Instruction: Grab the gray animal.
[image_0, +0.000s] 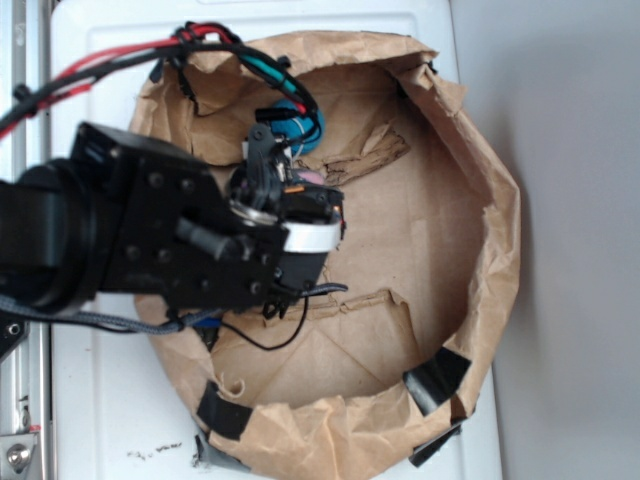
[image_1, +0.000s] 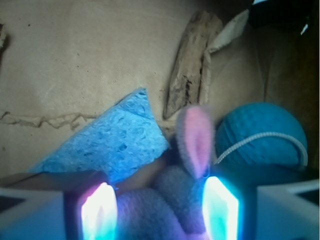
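1. Right between our fingers is where the gray animal (image_1: 167, 200) sits. In the wrist view its plush body fills the gap between the two glowing pads (image_1: 98, 212), so the gripper (image_1: 159, 212) is straddling it already.

2. Our jaws are spread, one pad on each side of the toy. We can't tell if either pad is touching the fur yet; they look just beside it, not squeezing.

3. Taking the gray animal as the landmark: its pink-lined ear (image_1: 196, 137) sticks up and away from us, toward the far side of the paper liner (image_1: 75, 55). The body seems to run roughly from the gripper outward along that same line, so we judge the long axis goes between the pads, not across them.

4. Left of the animal, the blue sponge (image_1: 112, 142) lies flat, its corner almost meeting the toy. Right of the animal, just beside the ear, is the teal ball (image_1: 260, 135) with its white loop (image_1: 260, 140).

5. From the exterior view we mostly see our own arm (image_0: 150, 240) over the paper-lined bowl (image_0: 480, 250); the toy is hidden under the wrist, only a bit of teal peeks out past it.

6. Our guess: closing straight in should catch the body, since it's centred. Main worry is the left pad snagging the sponge edge.
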